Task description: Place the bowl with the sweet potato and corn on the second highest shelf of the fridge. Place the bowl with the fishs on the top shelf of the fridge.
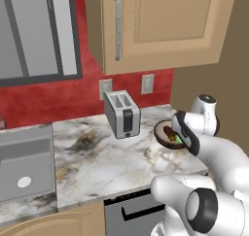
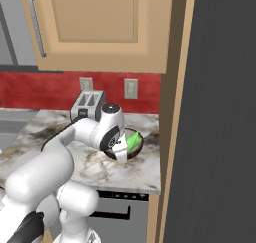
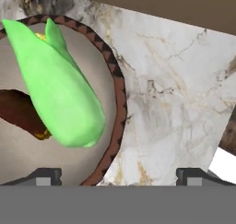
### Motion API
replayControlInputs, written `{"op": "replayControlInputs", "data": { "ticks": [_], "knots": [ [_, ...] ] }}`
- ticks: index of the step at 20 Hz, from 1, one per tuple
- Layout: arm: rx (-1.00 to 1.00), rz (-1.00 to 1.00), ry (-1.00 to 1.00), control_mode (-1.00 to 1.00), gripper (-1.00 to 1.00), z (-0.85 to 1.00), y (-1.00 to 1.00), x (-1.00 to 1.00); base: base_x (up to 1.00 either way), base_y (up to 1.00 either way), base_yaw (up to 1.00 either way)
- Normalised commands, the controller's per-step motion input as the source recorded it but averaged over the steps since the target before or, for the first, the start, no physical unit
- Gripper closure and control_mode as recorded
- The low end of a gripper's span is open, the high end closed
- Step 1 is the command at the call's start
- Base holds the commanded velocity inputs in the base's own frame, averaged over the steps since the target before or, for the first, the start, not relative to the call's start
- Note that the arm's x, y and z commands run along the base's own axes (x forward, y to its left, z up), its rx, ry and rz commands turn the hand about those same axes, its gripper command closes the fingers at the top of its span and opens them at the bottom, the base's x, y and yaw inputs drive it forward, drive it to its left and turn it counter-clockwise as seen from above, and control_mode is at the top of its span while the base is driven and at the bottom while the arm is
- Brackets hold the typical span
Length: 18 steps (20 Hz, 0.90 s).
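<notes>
Corn and sweet potato are seen inside the small brown bowl on the marble counter, right of the toaster; the gripper is spread wide astride its rim, nothing held.

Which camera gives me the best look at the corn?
The hand view: the corn lies large and unobstructed in the bowl. In the right base view it is a small green patch beside the arm; in the left base view, just a sliver.
</notes>
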Motion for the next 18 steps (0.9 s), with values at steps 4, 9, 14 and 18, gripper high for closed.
{"op": "replayControlInputs", "data": {
  "ticks": [4, 9, 14, 18],
  "knots": [
    [-0.05, 0.09, 0.00, -1.00, -1.00, -0.12, 0.22, -0.04, 0.00, 0.00, 0.00],
    [-0.04, 0.07, 0.01, -1.00, -1.00, -0.24, 0.14, 0.00, 0.00, 0.00, 0.00],
    [0.00, 0.02, 0.00, -1.00, -1.00, -0.07, 0.03, 0.23, 0.00, 0.00, 0.00],
    [0.00, 0.00, 0.00, -1.00, -1.00, 0.00, 0.00, 0.45, 0.00, 0.00, 0.00]
  ]
}}
